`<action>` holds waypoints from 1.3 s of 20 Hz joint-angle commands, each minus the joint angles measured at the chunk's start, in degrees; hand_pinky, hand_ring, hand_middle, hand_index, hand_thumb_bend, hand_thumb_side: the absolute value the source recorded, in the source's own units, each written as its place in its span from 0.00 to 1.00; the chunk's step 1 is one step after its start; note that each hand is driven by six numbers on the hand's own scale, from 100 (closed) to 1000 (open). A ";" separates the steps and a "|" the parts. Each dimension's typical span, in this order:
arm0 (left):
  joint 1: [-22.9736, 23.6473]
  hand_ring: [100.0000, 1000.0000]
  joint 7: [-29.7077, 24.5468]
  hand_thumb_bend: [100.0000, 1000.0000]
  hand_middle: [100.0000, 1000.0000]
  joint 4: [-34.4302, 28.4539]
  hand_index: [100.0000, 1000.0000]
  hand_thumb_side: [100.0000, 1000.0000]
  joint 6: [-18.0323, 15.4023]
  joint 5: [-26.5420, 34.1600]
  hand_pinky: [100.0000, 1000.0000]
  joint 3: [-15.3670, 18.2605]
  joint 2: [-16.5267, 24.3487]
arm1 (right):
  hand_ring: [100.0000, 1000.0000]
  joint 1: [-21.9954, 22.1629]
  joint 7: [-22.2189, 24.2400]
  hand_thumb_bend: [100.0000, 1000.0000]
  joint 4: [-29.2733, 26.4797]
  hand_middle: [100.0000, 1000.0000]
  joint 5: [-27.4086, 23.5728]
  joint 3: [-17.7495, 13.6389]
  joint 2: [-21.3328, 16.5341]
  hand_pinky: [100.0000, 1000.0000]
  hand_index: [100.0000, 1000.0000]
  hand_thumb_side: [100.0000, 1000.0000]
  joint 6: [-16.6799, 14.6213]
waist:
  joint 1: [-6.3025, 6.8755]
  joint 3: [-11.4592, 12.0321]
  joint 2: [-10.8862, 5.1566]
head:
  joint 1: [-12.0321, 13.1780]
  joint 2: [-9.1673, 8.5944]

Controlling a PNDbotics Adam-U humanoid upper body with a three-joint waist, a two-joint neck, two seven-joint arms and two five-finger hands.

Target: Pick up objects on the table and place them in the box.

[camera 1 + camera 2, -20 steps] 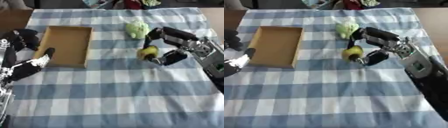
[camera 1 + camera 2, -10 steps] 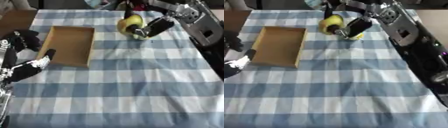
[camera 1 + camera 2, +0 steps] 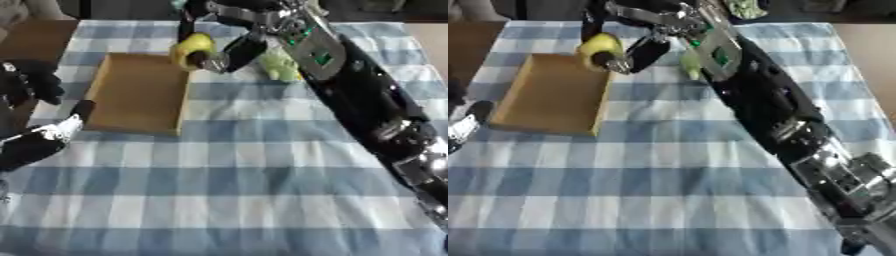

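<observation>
Since a moment ago you've swung the right hand (image 3: 219, 37) leftward, fingers curled around the yellow fruit (image 3: 191, 49), which now hangs over the box's (image 3: 131, 95) right rim. Its open floor lies just left and below; your left hand (image 3: 35, 142) hovers open beside it.

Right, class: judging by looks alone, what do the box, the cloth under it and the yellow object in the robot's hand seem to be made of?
Box: probably cardboard or thin wood, with flat, matte tan walls and floor. Tablecloth: woven fabric, blue-and-white check, soft wrinkles. Yellow object held in the right hand: perhaps plastic or foam toy fruit, smooth with a slight sheen; uncertain.
</observation>
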 commanded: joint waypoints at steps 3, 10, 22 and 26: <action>-2.01 0.50 -0.97 0.46 0.47 -1.51 0.64 0.00 -0.14 0.77 0.46 -0.70 -0.19 | 0.58 -2.24 -2.47 0.00 6.18 0.48 7.17 -4.24 4.97 0.71 0.65 0.00 -0.88 | 0.07 2.16 -0.52 | -3.06 -1.09; -3.04 0.49 -1.55 0.46 0.47 -2.01 0.64 0.00 -0.14 1.26 0.46 -1.16 -0.78 | 0.61 -1.33 -8.08 0.00 13.20 0.54 16.97 -8.09 8.71 0.71 0.68 0.00 0.38 | 0.07 4.86 0.19 | -5.12 -1.59; -2.96 0.49 -1.73 0.46 0.47 -1.95 0.64 0.00 -0.14 1.28 0.46 -1.21 -0.75 | 0.70 0.15 -15.98 0.31 18.31 0.77 30.03 -9.76 9.58 0.74 0.80 0.23 -0.97 | -0.17 5.10 0.29 | -5.02 -2.02; -2.93 0.49 -1.68 0.46 0.47 -1.90 0.64 0.00 -0.15 1.21 0.46 -1.13 -0.63 | 0.71 -0.80 -17.20 0.32 17.20 0.77 29.55 -9.86 8.70 0.74 0.81 0.23 -1.72 | -0.22 4.76 0.24 | -4.85 -2.13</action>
